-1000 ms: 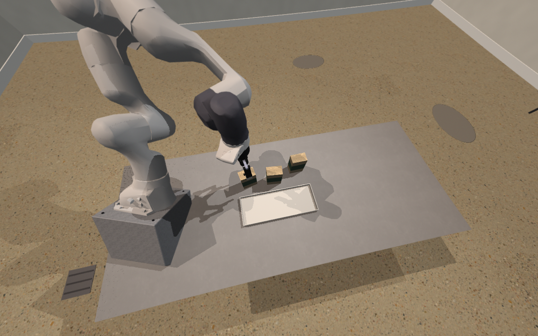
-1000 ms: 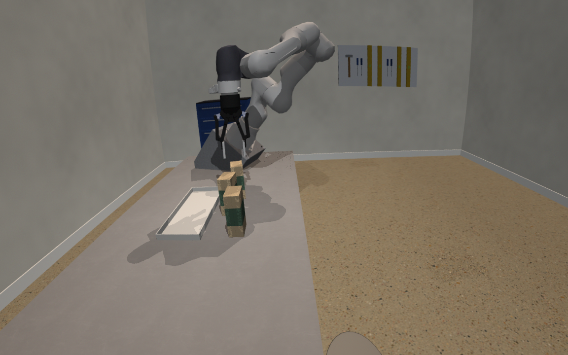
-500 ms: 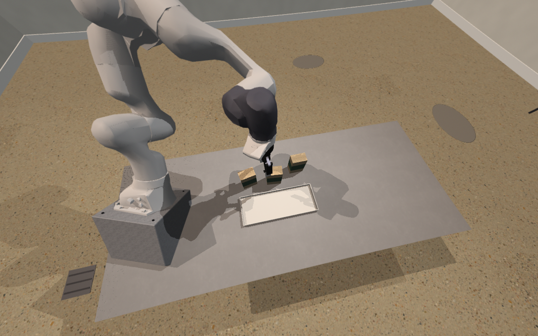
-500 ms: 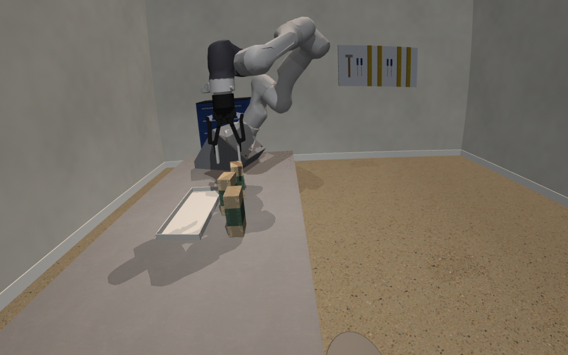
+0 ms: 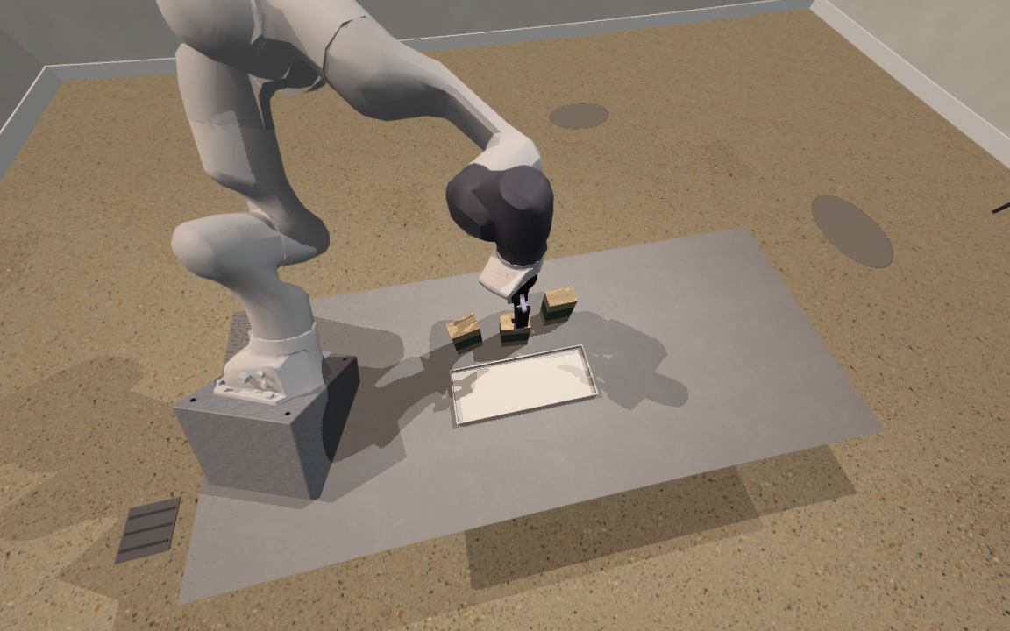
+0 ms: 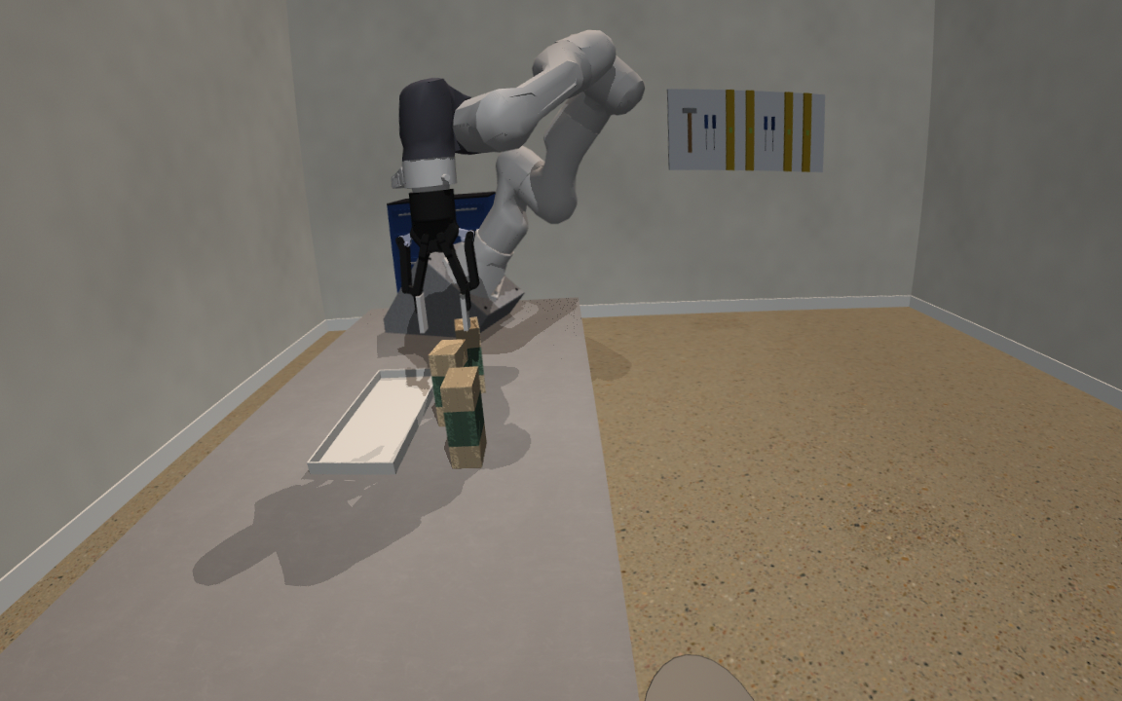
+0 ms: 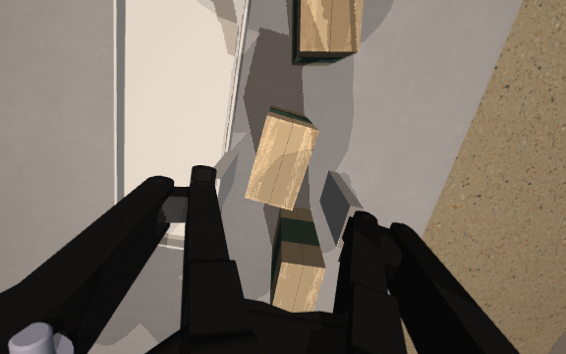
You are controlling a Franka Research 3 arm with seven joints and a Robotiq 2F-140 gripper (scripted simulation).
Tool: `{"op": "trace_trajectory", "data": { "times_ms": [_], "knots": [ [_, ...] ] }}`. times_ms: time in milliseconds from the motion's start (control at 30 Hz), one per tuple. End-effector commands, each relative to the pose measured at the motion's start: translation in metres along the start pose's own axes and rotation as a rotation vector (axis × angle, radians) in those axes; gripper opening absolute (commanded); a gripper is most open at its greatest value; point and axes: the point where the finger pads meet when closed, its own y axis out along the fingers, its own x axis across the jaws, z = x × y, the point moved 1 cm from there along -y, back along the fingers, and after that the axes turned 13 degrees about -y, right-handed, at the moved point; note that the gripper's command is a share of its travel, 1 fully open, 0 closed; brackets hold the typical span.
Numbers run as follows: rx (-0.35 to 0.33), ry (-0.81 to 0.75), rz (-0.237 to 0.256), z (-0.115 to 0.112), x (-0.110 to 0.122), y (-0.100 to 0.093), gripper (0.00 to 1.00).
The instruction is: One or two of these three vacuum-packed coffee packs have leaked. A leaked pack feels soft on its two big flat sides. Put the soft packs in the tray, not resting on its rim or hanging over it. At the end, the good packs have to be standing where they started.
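Note:
Three tan packs with dark green bands stand upright in a row beside the white tray [image 5: 524, 388] [image 6: 373, 426] [image 7: 175, 98]. The left pack [image 5: 465, 336] [image 6: 475, 358] [image 7: 329, 27] is nearest the robot base. The middle pack [image 5: 512, 337] [image 6: 445, 355] [image 7: 282, 159] is turned a little from the others in the wrist view. The right pack [image 5: 558, 308] [image 6: 463, 425] [image 7: 299, 287] is farthest from the base. My gripper [image 5: 522, 322] [image 6: 444, 328] [image 7: 280, 177] is open and empty, above the middle pack, its fingertips higher than the pack's top. The tray holds no pack.
The grey table top [image 5: 729, 352] [image 6: 461, 609] extends beyond the right pack. The robot's base block [image 5: 258, 447] stands at its left end. The tray's long rim runs close beside the middle pack. The packs stand close together.

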Motion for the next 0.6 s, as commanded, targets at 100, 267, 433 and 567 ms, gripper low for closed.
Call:
{"op": "trace_trajectory", "data": {
  "times_ms": [100, 267, 433, 567],
  "knots": [
    [0.010, 0.069, 0.003, -0.001, 0.000, 0.012, 0.53],
    [0.010, 0.069, 0.003, -0.001, 0.000, 0.020, 0.53],
    [0.010, 0.069, 0.003, -0.001, 0.000, 0.020, 0.53],
    [0.010, 0.069, 0.003, -0.001, 0.000, 0.020, 0.53]
  ]
}}
